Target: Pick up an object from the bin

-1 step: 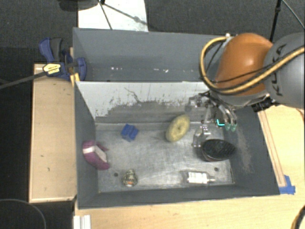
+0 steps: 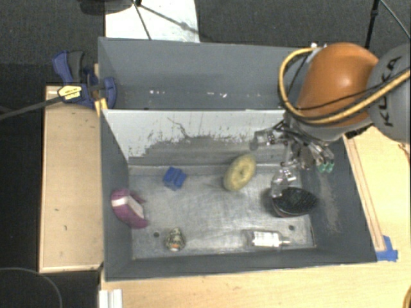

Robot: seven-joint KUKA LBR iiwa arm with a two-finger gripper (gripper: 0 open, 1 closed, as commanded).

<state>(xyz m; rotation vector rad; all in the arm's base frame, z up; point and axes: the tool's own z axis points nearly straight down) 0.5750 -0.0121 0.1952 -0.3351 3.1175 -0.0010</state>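
Orange-capped end effector [image 2: 281, 186] over black disc [image 2: 299, 203]

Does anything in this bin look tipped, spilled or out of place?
Nothing looks spilled or broken. The purple tape roll sits tilted against the bin's left wall, and the yellowish ring stands partly on edge.

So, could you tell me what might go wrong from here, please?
The gripper hangs at the edge of the black round thing, not over its middle, so a grasp might slip off. That thing lies near the bin's right wall, which the wrist could brush. The yellow ring nearby might get nudged.
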